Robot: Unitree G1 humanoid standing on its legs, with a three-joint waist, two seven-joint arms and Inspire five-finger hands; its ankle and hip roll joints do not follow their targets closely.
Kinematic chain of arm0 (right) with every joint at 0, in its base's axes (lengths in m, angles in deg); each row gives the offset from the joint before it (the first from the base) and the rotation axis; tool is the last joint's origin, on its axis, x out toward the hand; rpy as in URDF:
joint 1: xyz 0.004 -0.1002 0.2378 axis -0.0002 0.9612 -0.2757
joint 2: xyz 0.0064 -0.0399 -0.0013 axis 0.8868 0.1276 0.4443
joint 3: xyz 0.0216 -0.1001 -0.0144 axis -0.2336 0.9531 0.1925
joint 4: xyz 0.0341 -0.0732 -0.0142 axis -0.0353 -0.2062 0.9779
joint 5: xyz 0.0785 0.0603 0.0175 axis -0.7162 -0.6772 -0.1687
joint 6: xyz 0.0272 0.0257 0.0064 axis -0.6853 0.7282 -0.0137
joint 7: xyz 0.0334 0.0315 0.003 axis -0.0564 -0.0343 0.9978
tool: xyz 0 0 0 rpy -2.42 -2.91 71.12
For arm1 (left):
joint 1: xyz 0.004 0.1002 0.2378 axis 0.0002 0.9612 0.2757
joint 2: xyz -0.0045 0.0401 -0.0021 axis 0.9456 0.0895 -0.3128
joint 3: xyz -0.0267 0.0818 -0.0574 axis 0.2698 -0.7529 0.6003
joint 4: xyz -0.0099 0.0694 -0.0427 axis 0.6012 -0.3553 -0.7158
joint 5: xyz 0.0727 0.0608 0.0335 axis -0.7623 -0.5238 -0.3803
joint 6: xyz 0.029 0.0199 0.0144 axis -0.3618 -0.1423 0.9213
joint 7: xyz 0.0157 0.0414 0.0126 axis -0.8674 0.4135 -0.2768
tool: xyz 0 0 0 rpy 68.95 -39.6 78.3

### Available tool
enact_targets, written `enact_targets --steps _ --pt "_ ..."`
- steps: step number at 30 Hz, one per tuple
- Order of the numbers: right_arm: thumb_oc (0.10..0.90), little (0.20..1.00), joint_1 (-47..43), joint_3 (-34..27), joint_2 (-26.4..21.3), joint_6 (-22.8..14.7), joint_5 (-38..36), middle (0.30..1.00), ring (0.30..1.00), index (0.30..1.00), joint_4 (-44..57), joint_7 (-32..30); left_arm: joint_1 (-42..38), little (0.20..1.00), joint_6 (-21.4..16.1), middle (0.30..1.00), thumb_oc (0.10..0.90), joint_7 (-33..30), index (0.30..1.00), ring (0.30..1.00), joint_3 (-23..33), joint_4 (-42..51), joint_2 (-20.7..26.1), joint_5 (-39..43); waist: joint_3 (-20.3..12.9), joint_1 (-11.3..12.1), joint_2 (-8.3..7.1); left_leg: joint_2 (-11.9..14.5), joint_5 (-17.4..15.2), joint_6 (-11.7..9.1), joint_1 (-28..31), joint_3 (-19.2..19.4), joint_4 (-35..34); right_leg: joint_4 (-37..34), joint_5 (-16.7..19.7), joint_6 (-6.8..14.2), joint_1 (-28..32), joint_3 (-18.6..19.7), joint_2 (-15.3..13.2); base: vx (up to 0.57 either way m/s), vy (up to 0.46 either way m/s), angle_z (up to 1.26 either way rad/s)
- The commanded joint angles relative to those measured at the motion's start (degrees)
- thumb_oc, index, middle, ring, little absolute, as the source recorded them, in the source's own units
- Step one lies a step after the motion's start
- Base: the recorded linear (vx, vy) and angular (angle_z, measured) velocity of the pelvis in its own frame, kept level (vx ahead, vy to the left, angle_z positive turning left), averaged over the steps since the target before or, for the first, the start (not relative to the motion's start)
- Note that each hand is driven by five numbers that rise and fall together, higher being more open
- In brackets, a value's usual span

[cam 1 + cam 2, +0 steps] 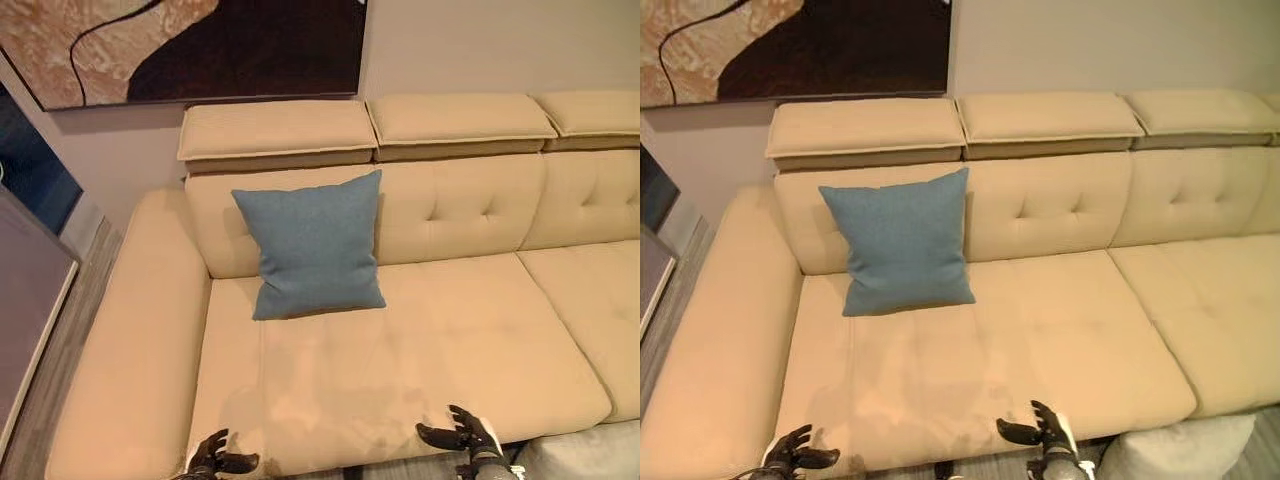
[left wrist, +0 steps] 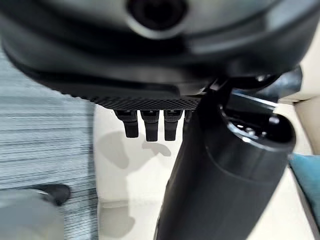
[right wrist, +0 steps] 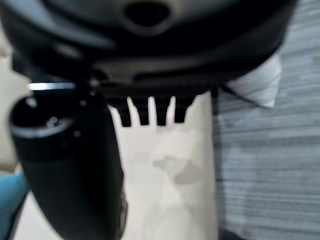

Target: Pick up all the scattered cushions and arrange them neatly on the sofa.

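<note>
One blue cushion (image 1: 315,246), one white cushion (image 1: 1180,448), one sofa (image 1: 420,340), one painting (image 1: 190,45).

A: Right wrist view: right hand (image 3: 150,107) across the top, fingers (image 3: 143,114) straight in a row, holding nothing; thumb (image 3: 70,170) is the big dark bulk beside them.

B: Past the fingers?

A: Beige sofa (image 3: 170,175) surface; grey striped floor (image 3: 265,170) beside it; a white cushion (image 3: 257,85) corner on the floor; a sliver of blue cushion (image 3: 10,202) at the edge.
</note>
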Motion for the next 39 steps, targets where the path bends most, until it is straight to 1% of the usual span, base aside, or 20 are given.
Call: enact_targets --steps 1,2,4,8,9,10,12,13,15,16,17,18,24,30,32,33,34,36,38,39 --pt "0.8 0.9 -2.34 -0.97 -0.43 -1.47 1.58 0.9 0.9 0.9 -0.22 -1.21 1.17 0.9 -1.74 0.9 0.8 -1.09 0.9 0.9 -0.38 1.53 3.43 -2.7 -1.68 0.72 -1.42 -2.54 -2.23 2.17 6.7 -1.47 -5.38 -0.16 0.19 7.18 -3.61 0.78 -1.12 -0.35 0.355 -0.22" --pt "0.8 0.9 -2.79 -1.39 0.02 -0.86 1.72 0.9 0.9 0.9 -2.36 -1.44 0.07 0.9 -1.92 0.9 0.8 -1.42 0.9 0.9 -0.94 0.7 3.61 -3.8 -1.22 0.35 -1.96 -5.09 -4.54 3.96 6.55 -1.92 -9.01 -0.18 2.21 8.77 -6.88 1.28 -3.18 -0.24 0.235 -0.1" --pt "0.8 0.9 -3.38 -1.31 0.49 -0.26 2.25 0.9 0.9 0.9 -3.97 -1.51 -0.51 0.9 -1.71 0.9 0.8 -1.36 0.9 0.9 -0.93 0.14 3.82 -4.63 -0.72 0.69 -2.14 -6.26 -4.28 4.71 6.21 -1.49 -10.75 -0.34 2.36 9.71 -8.16 0.48 -4.2 -0.32 0.279 -0.02" --pt "0.8 0.9 -3.86 -0.71 1.47 0.44 2.96 0.9 0.9 0.9 -5.54 -1.08 -0.62 0.9 -1.42 0.9 0.8 -1.03 0.9 0.9 -0.78 -0.96 4.42 -5.33 0.97 1.55 -2.28 -6.3 -2.5 5.43 5.62 -0.14 -11.74 3.09 1.54 10.14 -10.38 -1.78 -5.24 -0.27 0.136 -0.29" --pt "0.8 0.9 -3.79 -0.49 1.5 0.4 2.94 0.9 0.9 0.9 -6.06 -1.15 -0.43 0.9 -1.01 0.9 0.8 -0.96 0.9 0.9 -0.86 -1.58 4.88 -5.76 2.04 2.02 -1.97 -6.28 -1.28 6.09 4.69 0.24 -11.73 7.31 -1.28 9.4 -9.25 -2.83 -5.41 -0.19 0.062 -0.47" --pt "0.8 0.9 -3.81 -0.49 1.53 0.4 2.94 0.9 0.9 0.9 -6.06 -1.15 -0.44 0.9 -1.01 0.9 0.8 -0.96 0.9 0.9 -0.85 -1.58 4.92 -5.76 1.93 1.93 -2.13 -6.44 -1.1 6.11 4.51 0.19 -11.76 7.31 -1.21 9.43 -9.42 -2.83 -5.59 -0.25 0.082 -0.35" --pt "0.8 0.9 -3.45 -0.8 1.66 0.47 2.35 0.9 0.9 0.9 -6.54 -0.89 -0.12 0.9 -0.39 0.9 0.8 -0.7 0.9 0.9 -0.42 -2.77 5.05 -5.64 2.2 2.27 -1.95 -6.69 -0.37 6.85 3.93 0.03 -11.78 12.59 -3.43 8.43 -7.75 -1.09 -4.38 -0.2 0.053 -0.25" --pt "0.8 0.9 -3.09 -1.03 1.81 0.48 2.19 0.9 0.9 0.9 -7.54 -0.92 0.41 0.9 0.14 0.9 0.8 -0.54 0.9 0.9 -0.15 -3.58 5.23 -6.02 1.64 2.66 -1.53 -6.29 0.6 7.39 3.05 0.13 -12.12 17.88 -6.32 7.49 -6.43 -0.05 -3.08 -0.24 0.046 -0.21" --pt "0.8 0.9 -3.04 -1.03 1.87 0.5 2.17 0.9 0.9 0.9 -8.19 -0.92 0.51 0.9 0.39 0.9 0.8 -0.34 0.9 0.9 -0.07 -3.93 5.35 -6.16 1.1 2.97 -1.33 -6.01 1.23 7.54 2.34 0.38 -12.4 19.49 -7.65 7.16 -5.63 0.17 -2.63 -0.19 -0.01 0.0" --pt "0.8 0.9 -2.84 -1.48 2.24 0.33 1.56 0.9 0.9 0.9 -8.55 -1.03 0.75 0.9 0.55 0.9 0.8 -0.53 0.9 0.9 0.13 -4.67 5.48 -6.33 -0.57 4.85 -1.8 -6.02 2.65 7.4 -0.35 2.37 -12.78 17.42 -9.74 7.24 0.55 -1.38 -2.75 -0.2 -0.094 -0.3" --pt "0.8 0.9 -2.71 -1.92 2.61 0.37 0.56 0.9 0.9 0.9 -8.39 -1.26 1.2 0.9 0.59 0.9 0.8 -0.91 0.9 0.9 0.52 -4.64 4.98 -5.57 -2.29 5.95 -2.86 -6.47 3.47 7.01 -0.93 3.6 -14.45 11.93 -10.46 7.41 3.62 -1.93 -2.54 -0.19 -0.127 -0.57" --pt "0.8 0.9 -2.76 -2.01 2.58 0.34 0.13 0.9 0.9 0.9 -8.39 -1.34 1.31 0.9 0.65 0.9 0.8 -1.03 0.9 0.9 0.7 -4.81 4.86 -5.55 -3.2 6.07 -2.98 -6.44 3.77 6.74 -0.72 3.92 -15.48 9.56 -10.71 7.49 4.2 -1.53 -2.16 -0.03 -0.115 -0.74" --pt "0.8 0.9 -2.92 -2.31 2.33 -0.21 -2.29 0.9 0.9 0.9 -7.21 -1.36 0.09 0.9 0.9 0.9 0.8 -1.16 0.9 0.9 -1.49 -4.62 4.39 -6.76 -2.85 4.29 -2.61 -5.33 3.86 5.86 0.19 4.53 -15.32 6.6 -10.15 6.72 4.59 0.94 -0.17 -0.01 -0.094 -0.15" --pt "0.8 0.9 -2.23 -1.68 2.44 0.11 -2.42 0.9 0.9 0.9 -8.81 -1.53 -1.43 0.9 1.43 0.9 0.8 -0.88 0.9 0.9 -3.85 -3.5 3.7 -7.58 -0.98 3.28 -3.23 -4.46 1.12 4.9 -1.49 6.1 -6.66 4.05 -8.5 5.73 6.19 2.51 0.19 -0.03 -0.075 -0.07" --pt "0.8 0.9 -2.38 -1.17 2.26 0.46 -2.38 0.9 0.9 0.9 -10.01 -2.0 -2.28 0.9 1.31 0.9 0.8 -1.07 0.9 0.9 -4.75 -2.97 2.9 -6.76 0.4 3.89 -3.47 -4.55 1.93 4.31 -4.56 2.68 -1.41 3.96 -7.72 5.3 5.64 4.98 0.52 -0.09 0.003 -0.53" --pt "0.8 0.9 -2.39 -1.19 2.25 0.46 -2.38 0.9 0.9 0.9 -10.01 -2.0 -2.3 0.9 1.3 0.9 0.8 -1.07 0.9 0.9 -4.76 -2.98 2.89 -6.76 0.42 3.91 -3.43 -4.52 1.84 4.3 -4.62 2.69 -1.26 3.97 -7.73 5.3 5.64 4.99 0.55 -0.1 0.022 -0.68" --pt "0.8 0.9 -2.37 -0.64 2.01 0.73 -1.53 0.9 0.9 0.9 -10.94 -2.4 -2.43 0.9 1.04 0.9 0.8 -1.16 0.9 0.9 -5.21 -2.46 2.2 -5.93 0.9 5.04 -3.51 -5.99 2.05 3.77 -6.05 -4.08 0.45 3.88 -6.9 5.42 4.87 7.17 0.81 -0.07 0.038 -0.85" --pt "0.8 0.9 -2.36 -0.53 1.68 0.98 -0.85 0.9 0.9 0.9 -11.44 -2.56 -2.36 0.9 0.98 0.9 0.8 -1.08 0.9 0.9 -5.34 -2.41 1.72 -5.43 0.86 5.4 -3.28 -6.87 1.71 3.46 -6.12 -8.26 -0.49 3.67 -6.28 5.92 4.05 9.12 0.92 -0.05 0.066 -0.74" --pt "0.8 0.9 -2.23 -0.79 1.46 1.13 -0.8 0.9 0.9 0.9 -11.78 -2.62 -2.51 0.9 0.96 0.9 0.8 -0.91 0.9 0.9 -5.54 -2.5 1.55 -5.37 0.85 5.28 -3.07 -6.85 1.62 3.41 -5.57 -8.72 -1.74 3.58 -6.14 6.2 3.78 9.68 0.81 -0.02 0.102 -1.08" --pt "0.8 0.9 -2.08 -1.4 1.51 1.45 -0.83 0.9 0.9 0.9 -12.14 -2.47 -2.74 0.9 1.11 0.9 0.8 -0.84 0.9 0.9 -5.8 -3.24 1.44 -6.03 0.37 4.42 -2.61 -6.08 1.12 3.9 -3.9 -7.7 -5.53 3.37 -5.83 6.62 2.77 10.17 0.5 -0.05 0.205 -0.72"
